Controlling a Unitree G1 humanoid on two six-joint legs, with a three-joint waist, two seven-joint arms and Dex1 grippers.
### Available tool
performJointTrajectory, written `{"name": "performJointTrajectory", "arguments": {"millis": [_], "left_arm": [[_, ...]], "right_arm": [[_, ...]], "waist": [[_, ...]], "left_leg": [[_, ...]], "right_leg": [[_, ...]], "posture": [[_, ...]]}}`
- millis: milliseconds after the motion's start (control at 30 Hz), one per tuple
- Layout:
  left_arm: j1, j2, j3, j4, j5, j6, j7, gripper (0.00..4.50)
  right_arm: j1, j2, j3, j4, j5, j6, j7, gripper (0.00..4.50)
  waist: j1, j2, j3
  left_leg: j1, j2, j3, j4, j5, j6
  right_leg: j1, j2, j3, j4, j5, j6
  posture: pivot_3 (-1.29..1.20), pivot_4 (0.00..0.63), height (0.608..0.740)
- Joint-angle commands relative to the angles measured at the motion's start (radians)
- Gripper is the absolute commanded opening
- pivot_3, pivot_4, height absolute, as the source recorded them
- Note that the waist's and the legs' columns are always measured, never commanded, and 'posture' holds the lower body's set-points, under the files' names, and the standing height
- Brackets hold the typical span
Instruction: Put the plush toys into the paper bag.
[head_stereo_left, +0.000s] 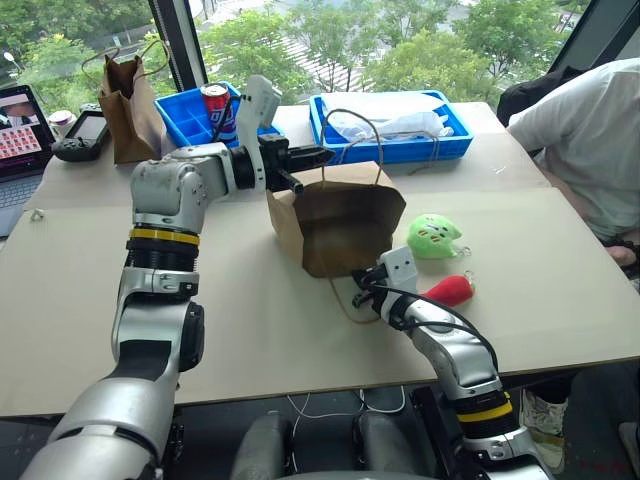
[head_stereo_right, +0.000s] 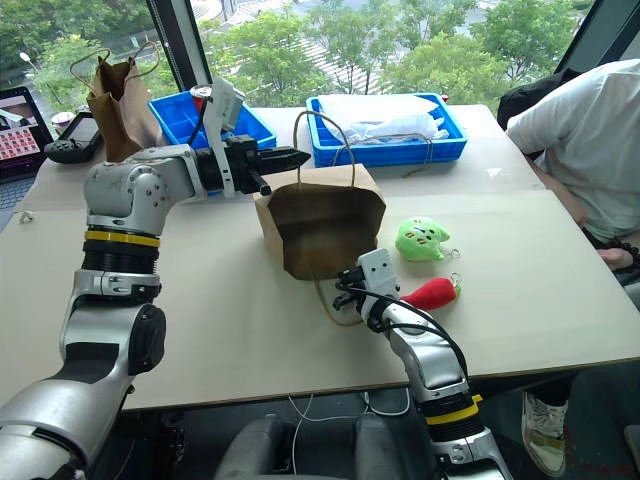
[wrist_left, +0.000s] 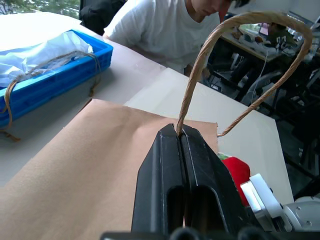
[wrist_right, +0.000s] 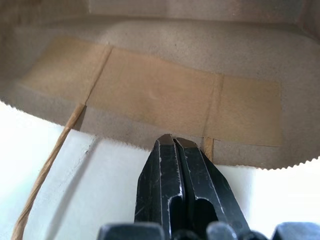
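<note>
The paper bag (head_stereo_left: 340, 215) lies on its side mid-table, mouth toward me. My left gripper (head_stereo_left: 325, 155) is above its far edge, shut on the upper cord handle (wrist_left: 260, 20) and holding that side up. At the mouth's lower rim my right gripper (head_stereo_left: 362, 290) is shut, with the lower cord handle (wrist_right: 50, 160) running in under its fingertips. The lime-green plush toy (head_stereo_left: 434, 236) sits on the table right of the bag. In front of it lies the red chili-shaped plush toy (head_stereo_left: 450, 290), close to my right wrist.
A blue tray (head_stereo_left: 395, 150) of white wrapping stands behind the bag. Another blue tray (head_stereo_left: 190, 125) with a cola can (head_stereo_left: 215, 100) is at back left, beside a darker paper bag (head_stereo_left: 130, 115) and a laptop (head_stereo_left: 20, 130). A person (head_stereo_left: 590, 130) sits at the table's right edge.
</note>
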Motion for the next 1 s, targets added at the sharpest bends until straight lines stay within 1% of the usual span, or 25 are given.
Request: {"name": "performJointTrajectory", "arguments": {"millis": [33, 100, 200, 333, 367, 400, 467, 533, 567, 600, 633, 667, 733, 833, 933, 1000], "left_arm": [[-0.004, -0.005, 0.0, -0.045, -0.033, 0.015, 0.009, 0.0], [0.015, -0.001, -0.02, -0.064, -0.039, 0.019, -0.009, 0.0], [0.051, 0.017, -0.069, -0.099, -0.032, 0.007, -0.05, 0.0], [0.085, 0.022, -0.098, -0.131, -0.047, 0.009, -0.081, 0.0], [0.09, 0.023, -0.104, -0.136, -0.05, 0.009, -0.089, 0.0], [0.095, 0.025, -0.11, -0.141, -0.053, 0.009, -0.096, 0.0], [0.104, 0.027, -0.123, -0.15, -0.054, 0.003, -0.11, 0.0], [0.102, 0.025, -0.127, -0.145, -0.054, -0.006, -0.114, 0.0], [0.1, 0.024, -0.127, -0.141, -0.055, -0.009, -0.115, 0.0], [0.097, 0.023, -0.126, -0.137, -0.056, -0.011, -0.115, 0.0], [0.096, 0.024, -0.127, -0.132, -0.056, -0.015, -0.117, 0.0], [0.099, 0.025, -0.129, -0.132, -0.056, -0.018, -0.121, 0.0], [0.104, 0.026, -0.137, -0.134, -0.055, -0.024, -0.127, 0.0], [0.106, 0.026, -0.14, -0.137, -0.055, -0.026, -0.126, 0.0], [0.109, 0.029, -0.142, -0.147, -0.057, -0.024, -0.125, 0.0], [0.114, 0.034, -0.141, -0.16, -0.06, -0.02, -0.124, 0.0]], "right_arm": [[0.013, 0.007, -0.03, -0.05, 0.02, 0.008, 0.015, 0.03], [0.006, -0.011, -0.046, -0.115, 0.034, 0.01, 0.032, 0.03], [-0.005, -0.045, -0.1, -0.231, 0.079, 0.07, 0.052, 0.03], [-0.044, -0.144, -0.218, -0.414, 0.205, 0.223, 0.093, 1.1], [-0.051, -0.2, -0.24, -0.452, 0.23, 0.265, 0.124, 1.49], [-0.054, -0.276, -0.261, -0.485, 0.25, 0.307, 0.167, 1.86], [-0.036, -0.466, -0.295, -0.52, 0.261, 0.364, 0.276, 2.52], [0.018, -0.659, -0.304, -0.498, 0.235, 0.357, 0.394, 3.18], [0.044, -0.729, -0.303, -0.48, 0.224, 0.346, 0.438, 3.44], [0.066, -0.78, -0.299, -0.462, 0.216, 0.327, 0.47, 3.88], [0.09, -0.829, -0.28, -0.423, 0.187, 0.284, 0.503, 4.16], [0.098, -0.847, -0.259, -0.38, 0.163, 0.237, 0.525, 4.48], [0.099, -0.869, -0.201, -0.298, 0.115, 0.152, 0.574, 4.48], [0.049, -0.808, -0.144, -0.17, 0.071, 0.073, 0.575, 4.48], [0.02, -0.799, -0.075, -0.057, -0.026, -0.004, 0.579, 4.48], [0.01, -0.781, -0.056, 0.014, -0.064, -0.047, 0.57, 3.96]], "waist": [[0.0, 0.0, 0.0], [0.001, 0.0, 0.0], [0.001, 0.0, 0.0], [0.004, 0.0, 0.0], [0.005, 0.0, 0.0], [0.005, 0.0, 0.001], [0.01, 0.001, 0.001], [0.016, 0.002, 0.001], [0.019, 0.002, 0.001], [0.02, 0.001, 0.002], [0.021, 0.001, 0.002], [0.02, 0.001, 0.002], [0.016, 0.0, 0.002], [0.013, 0.0, 0.002], [0.012, 0.001, 0.003], [0.016, 0.001, 0.003]], "left_leg": [[0.0, 0.0, 0.0, 0.0, 0.0, 0.0], [0.0, 0.0, 0.0, 0.0, 0.0, 0.0], [-0.001, -0.001, 0.0, -0.001, 0.0, 0.0], [-0.002, -0.001, 0.0, -0.001, 0.0, -0.001], [-0.002, -0.001, 0.0, -0.001, 0.0, 0.0], [-0.002, -0.001, 0.0, -0.001, 0.0, 0.0], [-0.003, -0.001, 0.0, -0.001, 0.0, 0.0], [-0.003, -0.001, 0.0, -0.001, 0.0, 0.0], [-0.004, -0.001, 0.0, -0.001, 0.0, 0.0], [-0.004, -0.001, 0.001, -0.001, -0.001, 0.001], [-0.004, -0.001, 0.001, -0.001, -0.001, 0.001], [-0.005, -0.001, 0.001, -0.001, -0.001, 0.001], [-0.005, 0.0, 0.001, -0.001, -0.001, 0.001], [-0.005, -0.001, 0.002, 0.0, -0.001, 0.001], [-0.005, -0.001, 0.002, 0.0, -0.001, 0.001], [-0.005, -0.001, 0.002, 0.0, -0.001, 0.001]], "right_leg": [[0.0, 0.0, 0.0, 0.0, 0.0, 0.0], [0.0, 0.0, 0.0, 0.0, 0.0, 0.0], [-0.001, -0.001, 0.0, 0.0, 0.0, 0.0], [-0.002, -0.001, 0.0, -0.001, 0.0, 0.0], [-0.002, -0.002, 0.0, -0.001, 0.0, 0.0], [-0.002, -0.002, 0.0, -0.001, 0.0, 0.0], [-0.002, -0.002, 0.0, -0.002, 0.0, 0.0], [-0.001, -0.002, -0.001, -0.004, 0.0, 0.0], [-0.001, -0.003, -0.001, -0.005, 0.0, 0.0], [-0.001, -0.003, -0.001, -0.006, 0.0, 0.0], [-0.001, -0.002, -0.002, -0.007, -0.001, -0.001], [-0.001, -0.002, -0.002, -0.007, -0.001, -0.001], [-0.001, -0.001, -0.001, -0.007, -0.001, -0.001], [-0.002, -0.001, 0.0, -0.006, -0.001, -0.001], [-0.002, -0.001, 0.0, -0.006, -0.001, -0.001], [-0.002, -0.001, 0.0, -0.005, -0.001, 0.0]], "posture": [[0.0, 0.15, 0.74], [0.0, 0.15, 0.74], [0.0, 0.15, 0.74], [0.0, 0.15, 0.74], [0.0, 0.15, 0.74], [0.0, 0.15, 0.74], [0.0, 0.15, 0.74], [0.0, 0.15, 0.74], [0.0, 0.15, 0.74], [0.0, 0.15, 0.74], [0.0, 0.15, 0.74], [0.0, 0.15, 0.74], [0.0, 0.15, 0.74], [0.0, 0.15, 0.74], [0.0, 0.15, 0.74], [0.0, 0.15, 0.74]]}}
